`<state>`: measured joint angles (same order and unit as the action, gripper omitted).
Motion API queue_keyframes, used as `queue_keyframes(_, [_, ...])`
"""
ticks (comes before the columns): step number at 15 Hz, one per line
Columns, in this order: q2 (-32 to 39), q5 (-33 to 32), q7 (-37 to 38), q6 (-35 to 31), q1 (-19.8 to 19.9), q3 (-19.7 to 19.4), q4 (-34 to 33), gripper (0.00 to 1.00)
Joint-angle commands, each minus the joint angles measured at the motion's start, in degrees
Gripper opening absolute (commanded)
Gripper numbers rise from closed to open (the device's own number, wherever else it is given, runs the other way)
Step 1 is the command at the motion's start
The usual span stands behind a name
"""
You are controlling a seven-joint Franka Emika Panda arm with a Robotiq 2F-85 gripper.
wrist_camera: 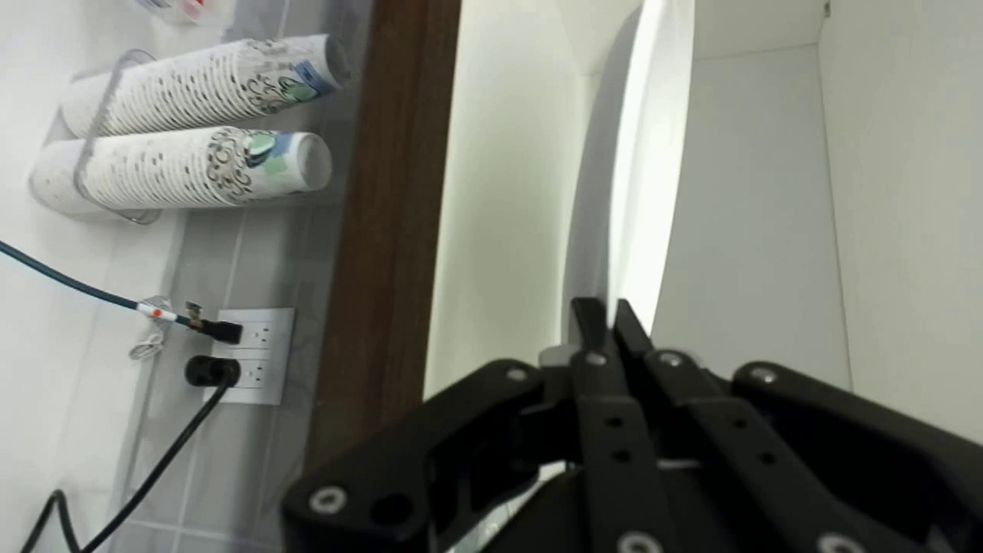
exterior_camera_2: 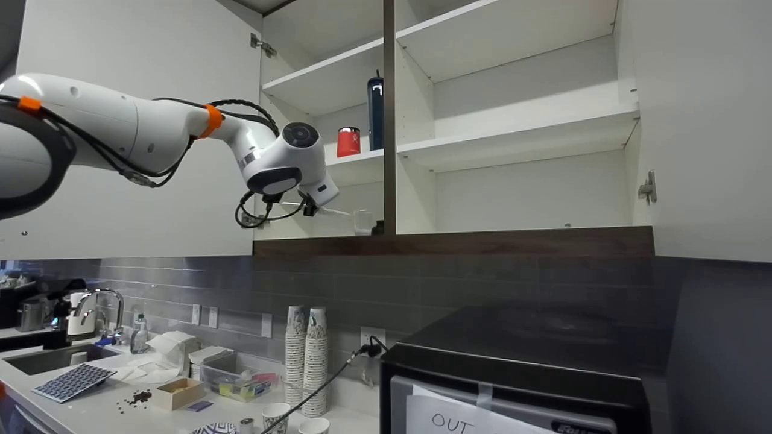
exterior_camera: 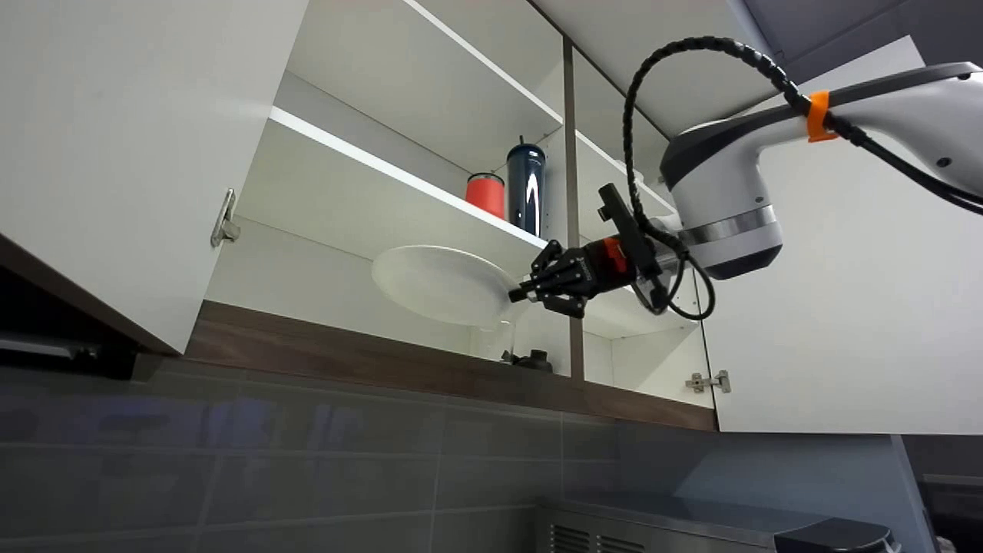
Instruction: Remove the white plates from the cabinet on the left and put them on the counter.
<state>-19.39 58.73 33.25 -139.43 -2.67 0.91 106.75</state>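
Observation:
One white plate is off the cabinet floor in the lower compartment of the cabinet. In the wrist view the plate shows edge-on, with its rim between the two fingertips. My gripper is shut on this rim; it also shows in the wrist view. In an exterior view only a thin line of the plate shows, and the arm hides the gripper. No other white plate shows. The white counter lies below the cabinet.
A red cup and dark bottle stand on the shelf above. A clear glass and black object sit near the divider. Cabinet doors stand open. Cup stacks, a clear bin and a black microwave are below.

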Motion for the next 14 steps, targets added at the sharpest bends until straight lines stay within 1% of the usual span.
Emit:
queue_keyframes(1, [-5.4, -0.5, -0.5, 10.9, 1.5, -2.0, 4.6, 0.01])
queue_keyframes(4, [-7.6, -0.1, -1.1, 21.5, 2.5, -4.1, 5.6, 0.01])
queue_keyframes(6, [-8.6, -1.5, -1.2, 26.9, 4.0, -4.7, 6.3, 0.01])
queue_keyframes(9, [-9.5, -6.2, -2.5, 31.9, 6.8, -4.5, 8.0, 0.01])
queue_keyframes(13, [-9.2, -12.4, -3.3, 41.3, 8.7, -4.7, 9.8, 0.01])
queue_keyframes(14, [-9.0, -12.8, -3.5, 42.5, 8.9, -4.5, 10.2, 0.01])
